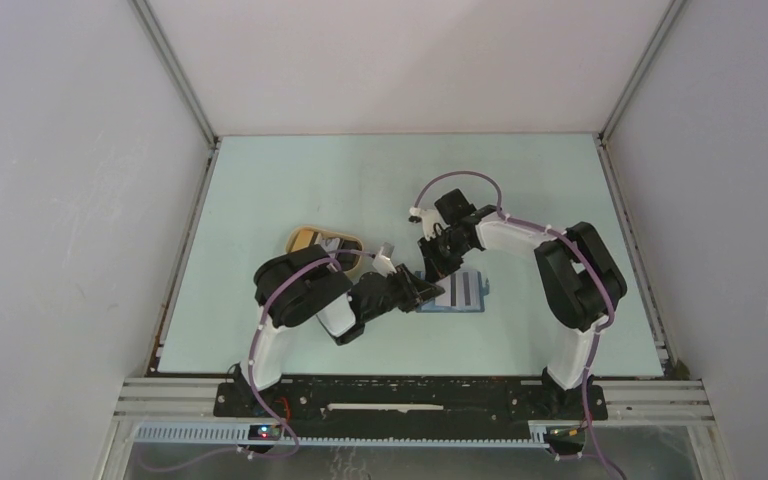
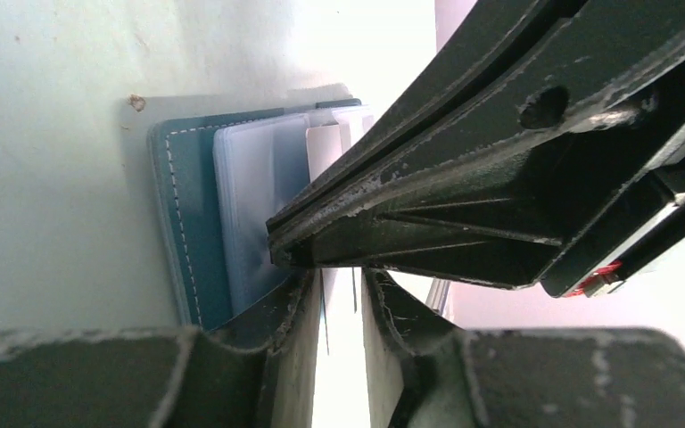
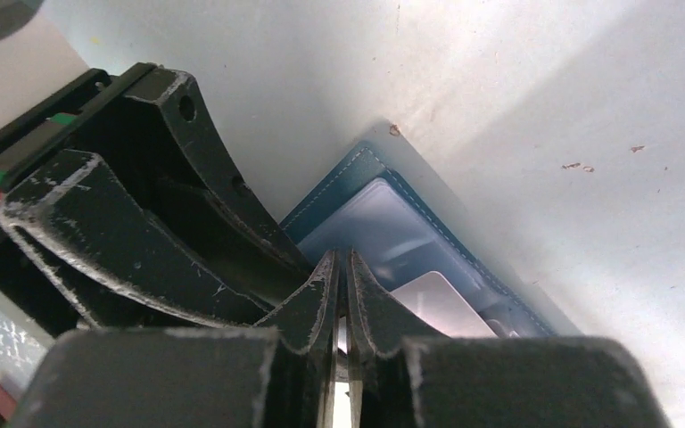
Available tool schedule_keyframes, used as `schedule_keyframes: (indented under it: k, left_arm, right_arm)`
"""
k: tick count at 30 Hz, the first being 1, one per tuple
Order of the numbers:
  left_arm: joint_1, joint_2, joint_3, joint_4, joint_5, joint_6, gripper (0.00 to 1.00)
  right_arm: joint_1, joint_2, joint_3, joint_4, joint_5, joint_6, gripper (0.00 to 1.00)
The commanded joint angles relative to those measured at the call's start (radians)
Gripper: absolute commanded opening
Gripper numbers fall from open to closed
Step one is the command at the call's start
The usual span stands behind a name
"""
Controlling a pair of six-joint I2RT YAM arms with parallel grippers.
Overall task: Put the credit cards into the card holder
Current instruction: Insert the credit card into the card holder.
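My right claw (image 3: 340,267) is clenched almost tip to tip, its tips down at the clear sleeves of the open card holder (image 2: 183,223), which lies flat on the worktop (image 1: 290,180). Whether a card edge sits between those tips I cannot tell. My left claw (image 2: 339,294) is at the card holder's left edge with a slim gap between its fingers; grasping or not, I cannot tell. One pale card (image 3: 437,303) lies partly in a sleeve. To do this well, I judge I should pin the card holder flat, square the card to the sleeve mouth, and slide it slowly and level so nothing buckles or drags.
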Motion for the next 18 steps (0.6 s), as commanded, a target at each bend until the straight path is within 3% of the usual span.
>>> schedule_keyframes:
  k: [1,11,18]
  left_arm:
    - [-0.009,-0.043,-0.008,0.038,0.016,0.032,0.28]
    - [-0.009,-0.055,-0.014,0.035,0.025,0.033,0.28]
    - [-0.013,-0.060,-0.014,0.033,0.036,0.034,0.26]
  right_arm:
    - [0.003,0.006,0.050,-0.043,0.068,-0.048,0.12]
    - [-0.002,-0.010,0.061,-0.088,0.121,-0.110,0.12]
    - [-0.024,-0.019,0.068,-0.115,0.073,-0.141,0.13]
